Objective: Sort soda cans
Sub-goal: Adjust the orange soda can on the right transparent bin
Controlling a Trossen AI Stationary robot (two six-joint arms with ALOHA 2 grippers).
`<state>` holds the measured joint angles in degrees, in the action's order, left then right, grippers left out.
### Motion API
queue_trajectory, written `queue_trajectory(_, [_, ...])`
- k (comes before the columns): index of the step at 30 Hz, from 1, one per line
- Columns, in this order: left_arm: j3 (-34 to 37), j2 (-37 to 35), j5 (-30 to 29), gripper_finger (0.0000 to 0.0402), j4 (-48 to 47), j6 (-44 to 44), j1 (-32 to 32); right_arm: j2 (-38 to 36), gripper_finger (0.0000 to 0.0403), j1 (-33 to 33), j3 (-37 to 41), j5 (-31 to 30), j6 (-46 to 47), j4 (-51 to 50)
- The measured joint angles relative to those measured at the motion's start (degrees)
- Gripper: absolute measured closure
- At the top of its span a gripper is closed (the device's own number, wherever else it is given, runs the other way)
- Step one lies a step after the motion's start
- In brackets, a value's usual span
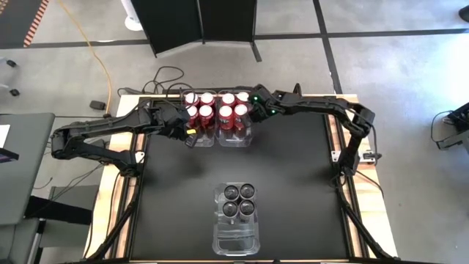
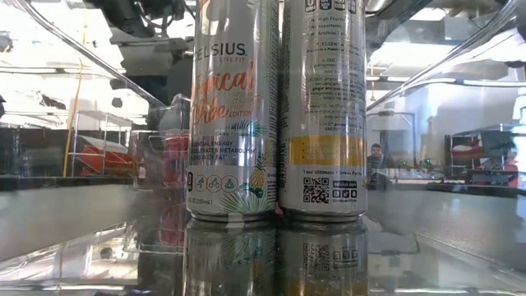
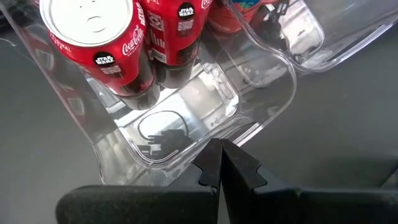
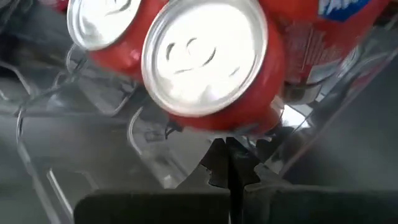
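Silver cans fill the low view, standing in the near bin at 6 o'clock. Red cans sit in two bins at 12 o'clock. Both grippers are pressed together, empty: left gripper at a far bin's clear lip, right gripper just under a red can. Risk: either tip could snag a thin rim and drag or tip a bin. Open mat lies between the far bins and the near one.

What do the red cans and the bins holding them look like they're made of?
Red cans: likely aluminium, glossy printed red sides, bare silvery lids with pull tabs. Bins: clear, rigid plastic by the look; table and cans show through the glossy walls.
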<state>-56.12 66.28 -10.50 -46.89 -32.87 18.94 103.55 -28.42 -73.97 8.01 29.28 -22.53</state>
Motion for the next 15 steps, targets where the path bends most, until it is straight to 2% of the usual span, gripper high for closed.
queue_trajectory(9, [0.0,0.0,0.0,0.04,-0.1,-0.5,0.0,-4.3,0.04,3.2,0.0,1.3,0.7,-1.6])
queue_trajectory(12, [0.0,0.0,-0.2,0.04,-0.1,0.0,0.0,-5.4,0.04,5.1,0.0,4.2,0.8,0.8])
queue_trajectory(15, [0.0,0.0,-1.3,0.04,0.5,1.4,0.4,-4.2,0.0401,7.9,0.0,4.6,0.4,4.3])
